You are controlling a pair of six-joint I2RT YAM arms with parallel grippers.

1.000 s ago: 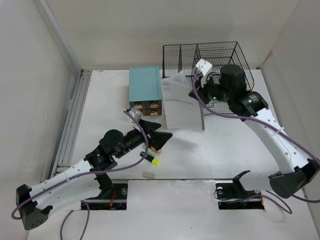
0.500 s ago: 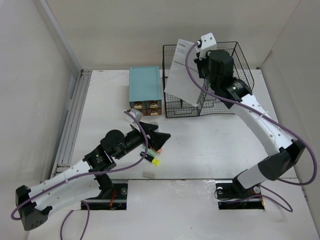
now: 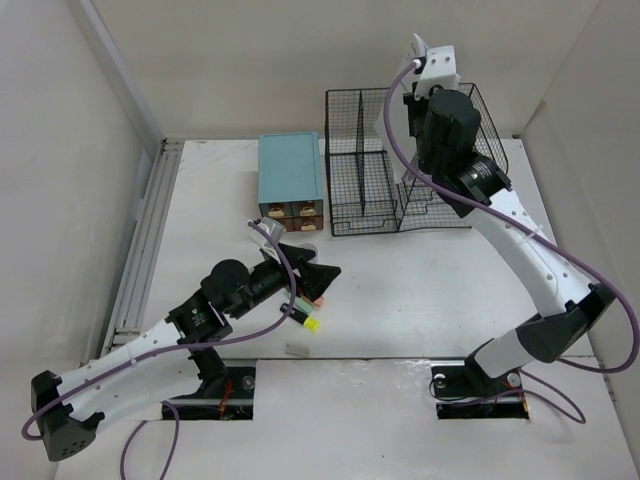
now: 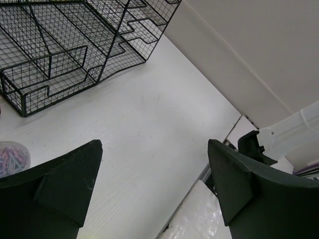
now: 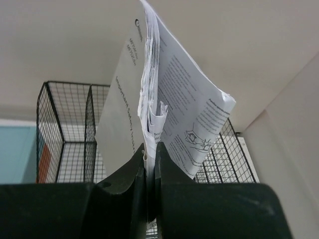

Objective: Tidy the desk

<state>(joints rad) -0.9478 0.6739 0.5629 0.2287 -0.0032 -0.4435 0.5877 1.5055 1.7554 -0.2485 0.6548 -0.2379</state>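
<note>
The white desk (image 3: 440,290) holds the items. My right gripper (image 3: 405,110) is raised above the black wire-mesh rack (image 3: 360,190) and is shut on a folded paper booklet (image 3: 387,118), seen edge-on from above. In the right wrist view the jaws (image 5: 151,149) pinch the booklet (image 5: 169,89) at its lower edge, and its printed pages fan upward over the rack (image 5: 65,124). My left gripper (image 3: 320,278) is open and empty, high over the desk's middle. In the left wrist view its fingers (image 4: 55,184) stand wide apart above bare desk (image 4: 149,114).
A teal drawer box (image 3: 291,175) stands left of the rack. A small tub of clips (image 3: 268,228) sits in front of it, also in the left wrist view (image 4: 10,158). A yellow-green highlighter (image 3: 310,322), an orange item (image 3: 318,297) and a small eraser (image 3: 296,350) lie near the left gripper.
My right arm has lifted the booklet up over the rack and turned it from flat-facing to edge-on. The left arm has barely moved.
</note>
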